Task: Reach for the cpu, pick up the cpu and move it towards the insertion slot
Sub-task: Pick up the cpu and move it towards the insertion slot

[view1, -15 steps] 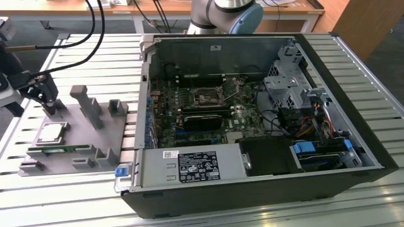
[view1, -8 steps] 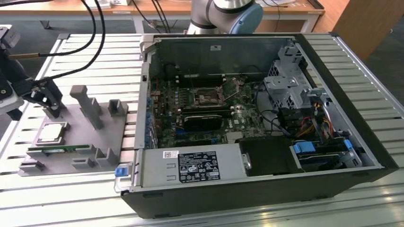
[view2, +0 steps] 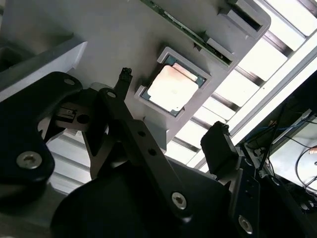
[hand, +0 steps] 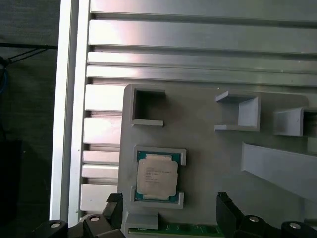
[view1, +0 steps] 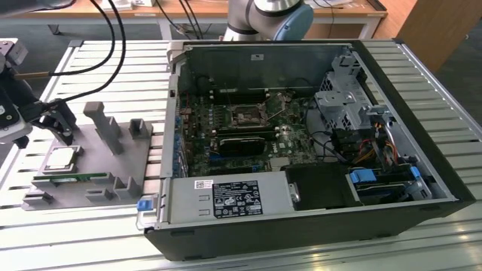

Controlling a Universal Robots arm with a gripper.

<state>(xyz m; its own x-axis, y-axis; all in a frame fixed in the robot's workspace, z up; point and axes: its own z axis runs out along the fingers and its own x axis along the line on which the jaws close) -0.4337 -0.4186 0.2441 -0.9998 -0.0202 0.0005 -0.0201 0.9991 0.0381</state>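
The cpu (view1: 62, 158) (view2: 173, 88) (hand: 156, 176) is a small square chip with a silvery top. It lies flat in a recess of the grey tray (view1: 101, 161) (hand: 208, 158) at the exterior view's left. My gripper (view1: 58, 125) (view2: 171, 111) (hand: 170, 208) hovers just above and beside the chip, open, with nothing between its black fingers (hand: 225, 210). In both wrist views the two fingertips stand apart on either side of the chip's line without touching it. The insertion slot (view1: 245, 117) is a square socket with a metal frame on the motherboard inside the open computer case.
The open computer case (view1: 301, 226) lies on the slatted aluminium table (view1: 98, 62), with cables, a drive cage and a black power block inside. A green memory stick (view1: 71, 179) (hand: 173, 229) sits on the tray beside the chip. Upright grey posts (view1: 101, 124) rise from the tray.
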